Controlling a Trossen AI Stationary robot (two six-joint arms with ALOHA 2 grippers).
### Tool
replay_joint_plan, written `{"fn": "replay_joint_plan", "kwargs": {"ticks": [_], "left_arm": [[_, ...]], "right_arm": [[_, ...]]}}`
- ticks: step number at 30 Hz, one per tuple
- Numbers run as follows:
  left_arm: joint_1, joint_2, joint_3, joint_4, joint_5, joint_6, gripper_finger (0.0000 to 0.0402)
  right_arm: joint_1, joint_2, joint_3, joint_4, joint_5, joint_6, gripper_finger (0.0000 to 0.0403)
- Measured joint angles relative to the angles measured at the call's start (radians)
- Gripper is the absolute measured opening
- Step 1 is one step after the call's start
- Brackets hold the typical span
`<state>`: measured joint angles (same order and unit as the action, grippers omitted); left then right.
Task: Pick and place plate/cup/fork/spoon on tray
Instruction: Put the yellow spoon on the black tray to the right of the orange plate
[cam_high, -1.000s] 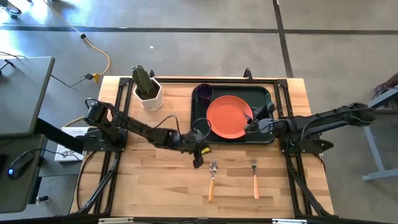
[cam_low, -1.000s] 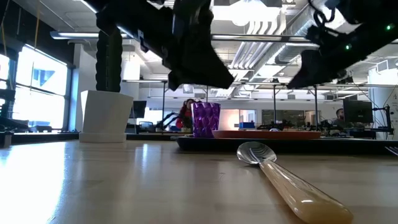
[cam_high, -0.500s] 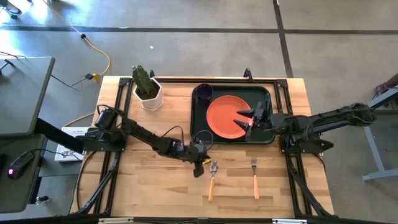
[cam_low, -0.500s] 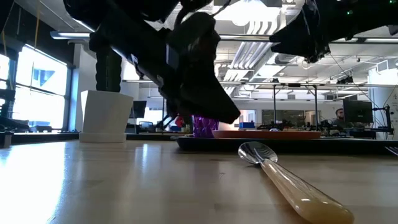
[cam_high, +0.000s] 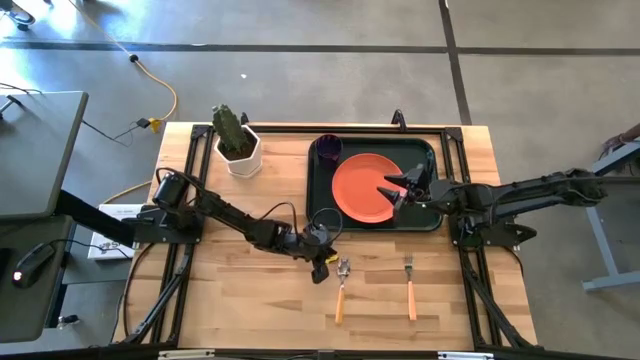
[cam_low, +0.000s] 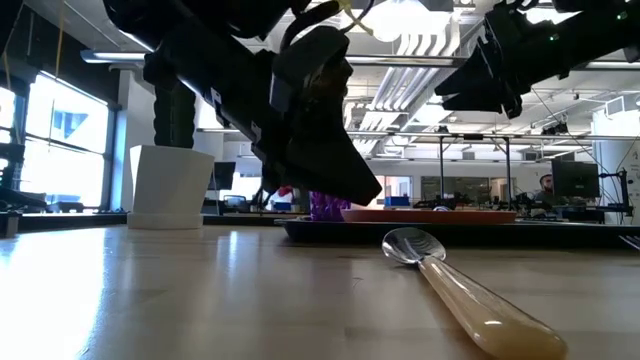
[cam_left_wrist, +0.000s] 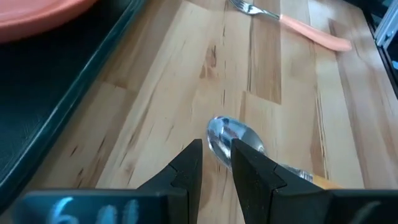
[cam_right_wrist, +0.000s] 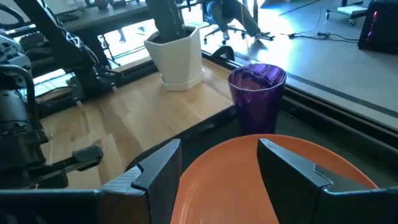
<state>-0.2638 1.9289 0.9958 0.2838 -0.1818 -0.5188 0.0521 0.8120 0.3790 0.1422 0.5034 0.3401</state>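
The orange-red plate (cam_high: 362, 189) lies in the dark green tray (cam_high: 430, 150), and the purple cup (cam_high: 329, 149) stands in the tray's far left corner. The spoon (cam_high: 341, 288) and the fork (cam_high: 410, 286) lie on the table near the front, bowl and tines toward the tray. My left gripper (cam_high: 322, 268) hangs just left of the spoon's bowl (cam_left_wrist: 227, 137), its fingers a narrow gap apart, touching nothing. My right gripper (cam_high: 396, 186) is open above the plate's right part (cam_right_wrist: 249, 180), clear of it.
A white pot with a green cactus (cam_high: 238, 148) stands at the table's far left. Black frame rails run along the table's left and right sides. Bare wood lies between the spoon and the fork and left of my left gripper.
My left gripper has gone toward the table's near edge, down beside the spoon's bowl. My right gripper has risen from the plate's near right edge and gone slightly left, over the plate. The plate, spoon and fork have stayed put.
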Motion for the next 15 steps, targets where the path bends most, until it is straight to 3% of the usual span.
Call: {"fn": "replay_joint_plan", "kwargs": {"ticks": [10,15], "left_arm": [[0.002,0.0,0.0,-0.018,-0.052,-0.019,0.0082],[0.002,0.019,0.003,0.107,-0.053,0.033,0.0107]], "right_arm": [[0.0,0.0,0.0,-0.031,-0.001,0.016,0.0204],[0.0,0.0,0.0,-0.044,0.0,0.022,0.0204]]}}
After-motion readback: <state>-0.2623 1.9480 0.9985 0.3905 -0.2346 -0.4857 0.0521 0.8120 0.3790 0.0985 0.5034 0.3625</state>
